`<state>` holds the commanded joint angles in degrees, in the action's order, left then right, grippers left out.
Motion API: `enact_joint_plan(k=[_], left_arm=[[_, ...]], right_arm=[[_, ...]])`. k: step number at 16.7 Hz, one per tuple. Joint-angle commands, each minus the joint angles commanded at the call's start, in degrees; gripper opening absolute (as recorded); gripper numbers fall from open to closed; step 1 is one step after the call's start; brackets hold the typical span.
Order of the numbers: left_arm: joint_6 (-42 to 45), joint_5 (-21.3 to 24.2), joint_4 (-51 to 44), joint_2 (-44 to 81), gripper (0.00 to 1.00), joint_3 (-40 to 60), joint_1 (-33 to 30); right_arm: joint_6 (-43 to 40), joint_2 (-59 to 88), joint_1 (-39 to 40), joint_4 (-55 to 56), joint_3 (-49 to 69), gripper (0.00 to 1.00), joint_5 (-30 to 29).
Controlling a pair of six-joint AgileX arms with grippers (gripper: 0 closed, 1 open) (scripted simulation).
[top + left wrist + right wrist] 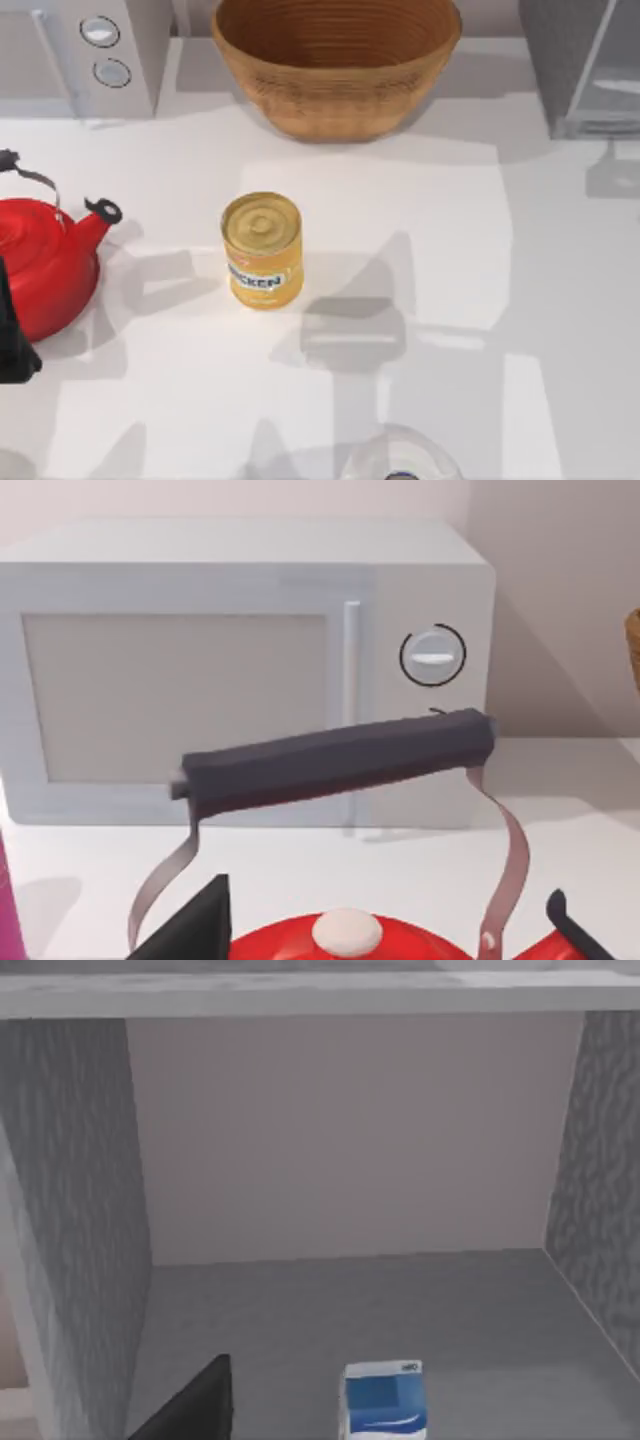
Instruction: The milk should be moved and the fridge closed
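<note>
Fridge at top view's upper right, door apparently open. Can at centre, label reading "…ICKEN". Left gripper parked at left edge, over kettle.

Left wrist view: kettle handle close below; open or closed, cannot tell.

Right wrist view: milk standing on fridge floor, just ahead of right gripper, so nearer that arm. Grip cannot be told; lettering unreadable.

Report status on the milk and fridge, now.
Right pincer at open fridge, milk at its tips. Left arm parked by kettle. Nothing blocking.
</note>
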<state>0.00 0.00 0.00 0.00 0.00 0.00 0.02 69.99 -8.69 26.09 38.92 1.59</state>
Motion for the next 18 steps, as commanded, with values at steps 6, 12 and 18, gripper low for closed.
enact_joint_plan(k=[6, 12, 18], left_arm=[[0.00, 0.00, 0.00, 0.00, 1.00, 0.00, 0.00], [0.00, 0.00, 0.00, 0.00, 1.00, 0.00, 0.00], [0.00, 0.00, 0.00, 0.00, 1.00, 0.00, 0.00]], right_arm=[[0.35, -27.64, 4.13, -8.37, -13.17, 1.00, 0.90], [-2.50, -57.41, 8.52, -19.94, -30.64, 1.00, 1.27], [-0.04, -69.95, 8.69, -26.06, -38.90, 1.00, -1.57]])
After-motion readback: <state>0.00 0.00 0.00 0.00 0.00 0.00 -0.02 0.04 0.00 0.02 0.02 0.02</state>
